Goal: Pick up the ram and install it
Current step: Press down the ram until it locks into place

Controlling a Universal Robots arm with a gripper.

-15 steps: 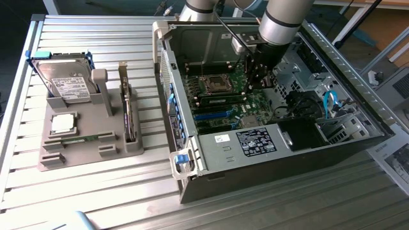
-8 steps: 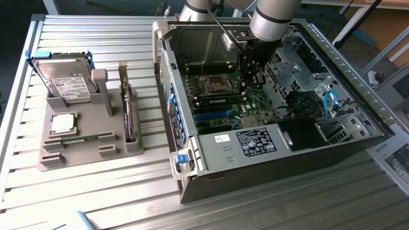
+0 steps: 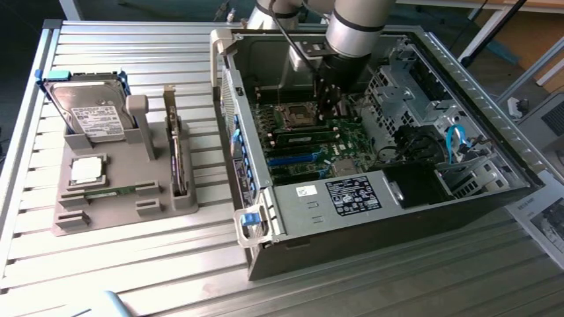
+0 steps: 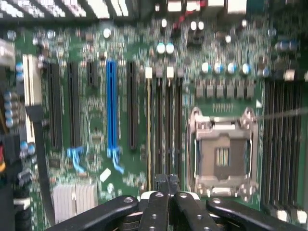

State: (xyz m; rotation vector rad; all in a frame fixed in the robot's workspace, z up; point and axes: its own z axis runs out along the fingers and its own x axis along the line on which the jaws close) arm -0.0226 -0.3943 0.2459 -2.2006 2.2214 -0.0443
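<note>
Shut tight, the jaws of the black two-finger gripper (image 3: 329, 117) (image 4: 166, 188) show nothing clamped between them. Toward the exterior view's left edge of the slatted metal table (image 3: 115, 264), a grey moulded holder (image 3: 158, 206) carries a silver hard drive (image 3: 86, 112) standing upright, a square silver processor chip (image 3: 86, 170) lying flat, and an upright expansion card (image 3: 176, 158) on its right side. Right of it lies the open black computer case (image 3: 387, 231). Inside, the gripper hangs over the green motherboard (image 4: 96, 120), just above its memory slots (image 4: 163, 130). The ram (image 3: 308, 140), a narrow green stick with dark chips, lies along those slots beside the fingertips; whether it is fully seated I cannot tell.
</note>
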